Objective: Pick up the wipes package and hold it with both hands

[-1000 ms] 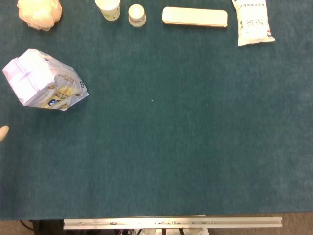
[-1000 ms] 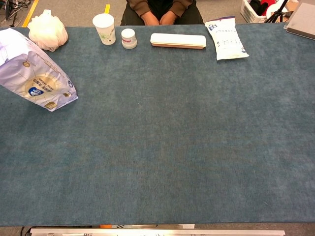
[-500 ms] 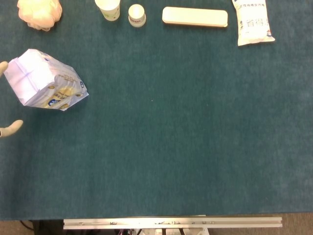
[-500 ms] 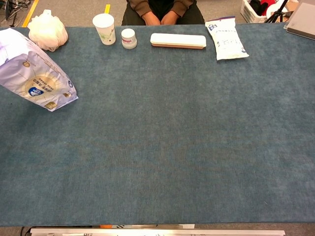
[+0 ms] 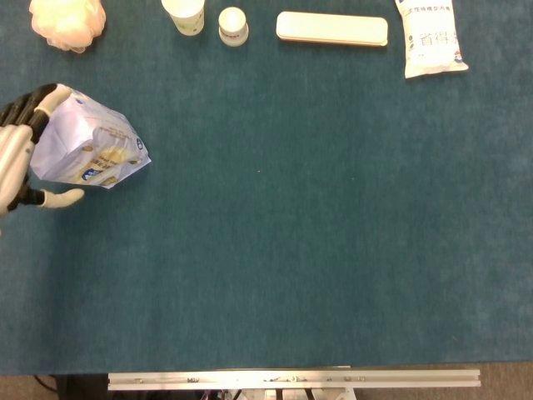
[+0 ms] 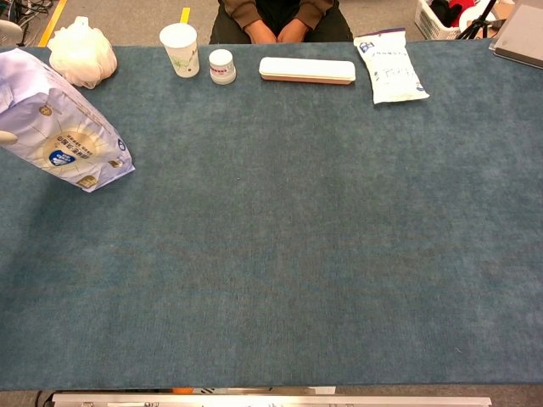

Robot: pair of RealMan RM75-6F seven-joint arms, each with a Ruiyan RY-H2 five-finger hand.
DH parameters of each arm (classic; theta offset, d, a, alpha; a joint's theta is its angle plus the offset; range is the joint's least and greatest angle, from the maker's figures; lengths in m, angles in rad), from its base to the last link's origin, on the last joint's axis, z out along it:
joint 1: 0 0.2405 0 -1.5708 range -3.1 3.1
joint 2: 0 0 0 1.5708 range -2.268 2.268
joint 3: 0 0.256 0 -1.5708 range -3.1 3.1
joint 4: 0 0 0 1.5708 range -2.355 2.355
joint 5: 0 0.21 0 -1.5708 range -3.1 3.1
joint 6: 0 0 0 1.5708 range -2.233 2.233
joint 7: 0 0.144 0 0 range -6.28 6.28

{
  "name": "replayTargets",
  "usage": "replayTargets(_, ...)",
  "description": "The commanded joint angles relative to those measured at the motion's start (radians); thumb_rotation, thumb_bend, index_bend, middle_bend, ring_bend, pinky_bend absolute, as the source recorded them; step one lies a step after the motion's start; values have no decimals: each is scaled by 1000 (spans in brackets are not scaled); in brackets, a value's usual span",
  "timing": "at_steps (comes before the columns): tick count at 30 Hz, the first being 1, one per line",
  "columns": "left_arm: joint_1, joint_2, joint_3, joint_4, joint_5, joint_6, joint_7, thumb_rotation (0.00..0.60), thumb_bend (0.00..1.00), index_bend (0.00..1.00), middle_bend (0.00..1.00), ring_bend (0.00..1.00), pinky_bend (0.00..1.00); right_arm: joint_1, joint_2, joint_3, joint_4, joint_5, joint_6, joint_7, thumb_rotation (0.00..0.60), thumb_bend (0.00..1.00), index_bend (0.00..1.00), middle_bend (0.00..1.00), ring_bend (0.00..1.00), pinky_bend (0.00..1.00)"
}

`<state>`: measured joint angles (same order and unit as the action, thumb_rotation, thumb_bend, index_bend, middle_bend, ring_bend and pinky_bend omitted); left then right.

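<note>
A blue-green desk (image 5: 275,250) carries a white and lavender wipes package (image 5: 87,146) near its left edge, lying tilted on the cloth. The robot's left hand (image 5: 21,154) reaches in from that edge, fingers spread around the package's near end, thumb below and fingers above; whether it truly grips is unclear. The right hand is out of sight. Along the far edge sit a mesh sponge (image 5: 68,21), paper cup (image 5: 184,15), small jar (image 5: 233,25), long case (image 5: 331,28) and white pouch (image 5: 430,37).

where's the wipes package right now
The wipes package lies at the table's far left in the head view, below the mesh bath pouf, with the left hand at its left end.
</note>
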<state>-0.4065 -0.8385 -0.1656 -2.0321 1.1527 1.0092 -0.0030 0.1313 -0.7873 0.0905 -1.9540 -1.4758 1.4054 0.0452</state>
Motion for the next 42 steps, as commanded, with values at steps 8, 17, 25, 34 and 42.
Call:
replayTargets(8, -130, -61, -11, 58, -242, -74, 172, 600, 116, 0, 0, 0, 80, -10, 7, -10, 36, -19, 5, 61, 600, 82, 0, 59, 6, 116)
replayTargets(17, -142, -70, -27, 66, -295, -12, 184, 600, 116, 0, 0, 0, 80, -10, 5, -10, 42, -19, 5, 63, 600, 82, 0, 59, 6, 116)
replayTargets(25, -170, -77, -20, 93, -330, -59, 183, 600, 116, 0, 0, 0, 80, -13, 9, -10, 39, -17, 10, 64, 600, 81, 0, 59, 7, 116)
replayTargets(34, -224, -90, 1, 121, -389, -143, 205, 600, 116, 0, 0, 0, 84, -20, 7, -9, 43, -12, 20, 70, 600, 82, 0, 59, 7, 116)
replayTargets(42, -251, -174, 13, 204, -447, -131, 209, 600, 117, 345, 154, 185, 487, -13, 5, -11, 42, -20, 8, 67, 600, 82, 0, 59, 6, 116)
